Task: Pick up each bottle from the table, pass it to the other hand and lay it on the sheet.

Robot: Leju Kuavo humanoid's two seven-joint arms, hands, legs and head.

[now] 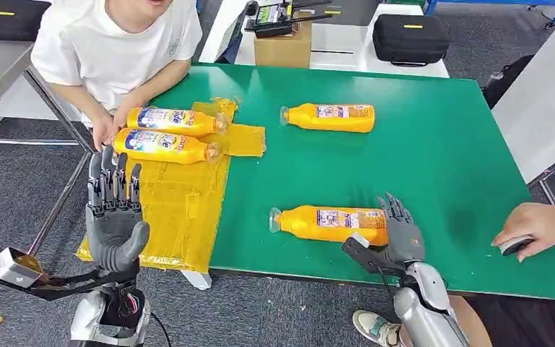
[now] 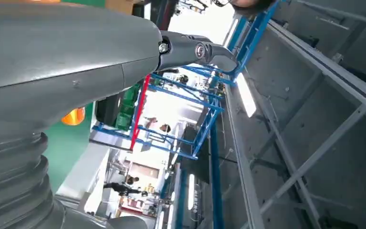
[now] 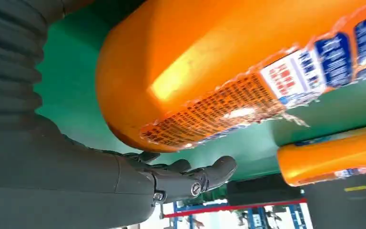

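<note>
Two orange bottles (image 1: 170, 121) (image 1: 162, 144) lie side by side at the far end of the yellow sheet (image 1: 181, 210). A third bottle (image 1: 330, 117) lies further back on the green table (image 1: 441, 144). The nearest bottle (image 1: 329, 223) lies close to the front edge, cap pointing left. My right hand (image 1: 399, 235) is at its base end, fingers spread behind it and thumb in front, not closed on it. The right wrist view shows this bottle (image 3: 219, 71) just above my fingers. My left hand (image 1: 115, 213) is raised over the sheet's left edge, fingers up and apart, holding nothing.
A person in a white shirt leans in at the far left, hands (image 1: 105, 130) by the two bottles on the sheet. Another person's hand (image 1: 542, 225) rests at the table's right front edge. A cardboard box (image 1: 283, 45) and a black case (image 1: 410, 36) stand behind the table.
</note>
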